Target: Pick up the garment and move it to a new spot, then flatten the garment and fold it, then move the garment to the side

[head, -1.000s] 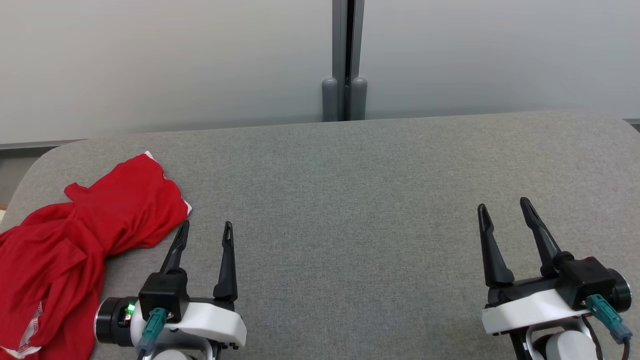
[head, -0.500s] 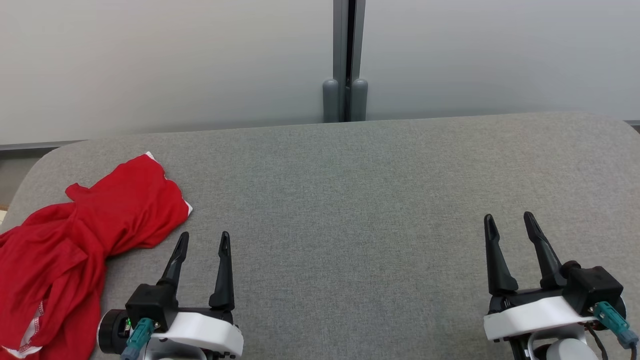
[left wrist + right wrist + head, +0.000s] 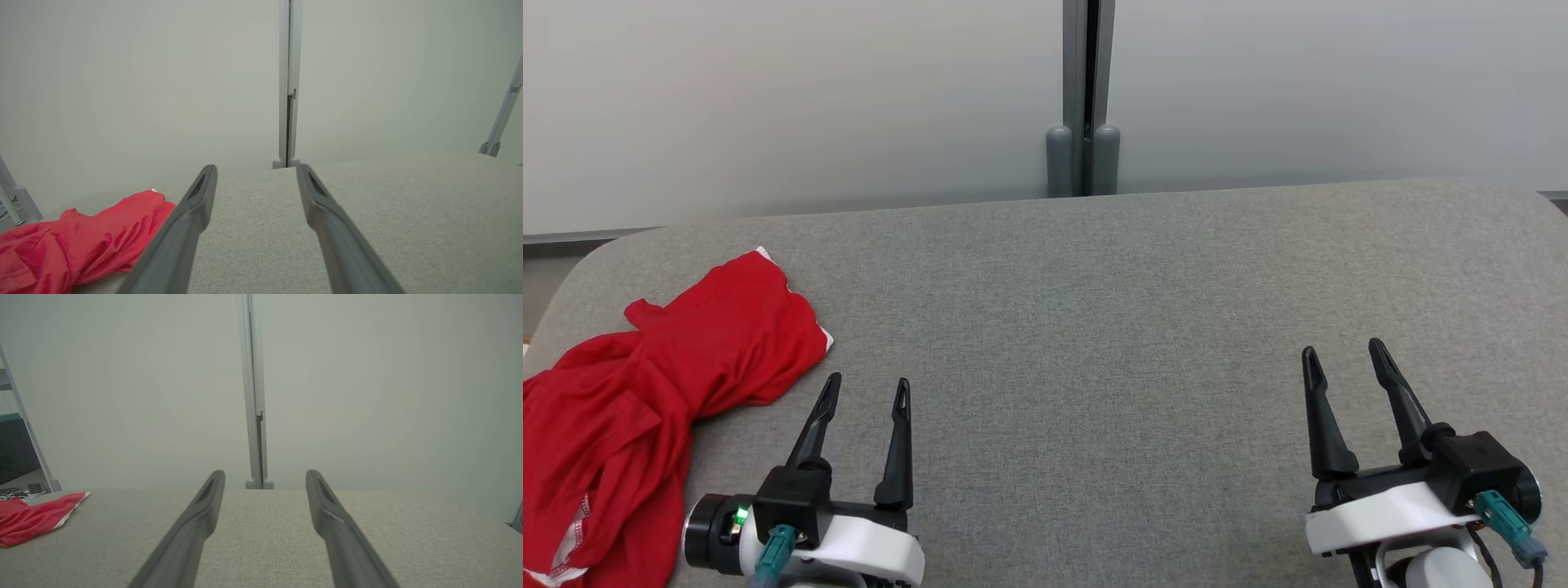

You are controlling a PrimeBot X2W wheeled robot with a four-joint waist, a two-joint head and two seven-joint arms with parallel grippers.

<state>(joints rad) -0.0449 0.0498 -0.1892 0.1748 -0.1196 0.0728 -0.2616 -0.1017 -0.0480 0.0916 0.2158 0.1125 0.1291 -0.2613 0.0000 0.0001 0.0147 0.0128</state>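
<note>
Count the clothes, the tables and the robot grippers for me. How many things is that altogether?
red garment: 1
grey table: 1
grippers: 2 (left gripper, right gripper)
Total: 4

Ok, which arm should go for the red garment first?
Left. The left end effector, open, sits just beside the crumpled red garment; the right end effector, also open, is far across the grey table.
</note>
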